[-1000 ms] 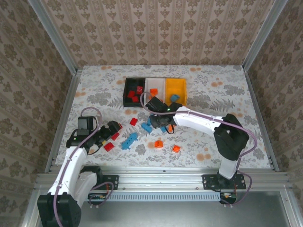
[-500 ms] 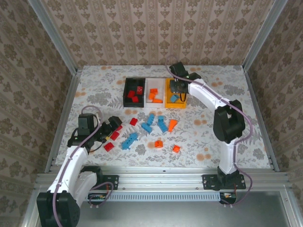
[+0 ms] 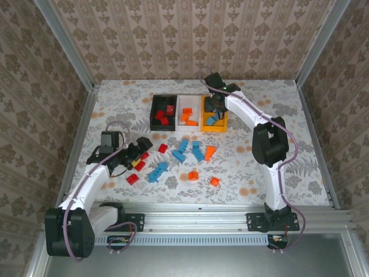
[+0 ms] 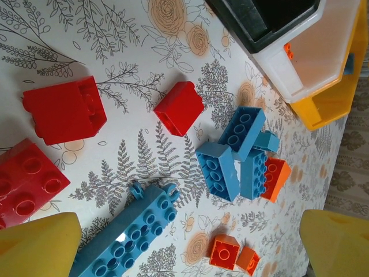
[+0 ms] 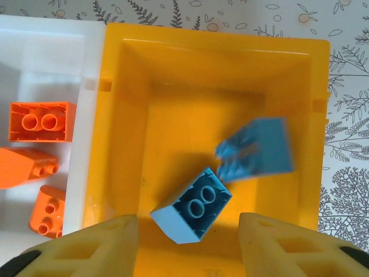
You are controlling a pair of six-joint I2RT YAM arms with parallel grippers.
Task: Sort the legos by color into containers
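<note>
— Where's the right gripper?
— Above the glossy orange-yellow bin, jaws half open, holding nothing. Two blue bricks are inside, one blurred. Studded orange bricks sit in the white bin alongside.
— And the left gripper?
— Wide open above the floral tabletop, over blocky red bricks and a long blue brick.

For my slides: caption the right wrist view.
Right hand open over the yellow bin, with a sharp blue brick and a blurred blue brick inside.
</note>
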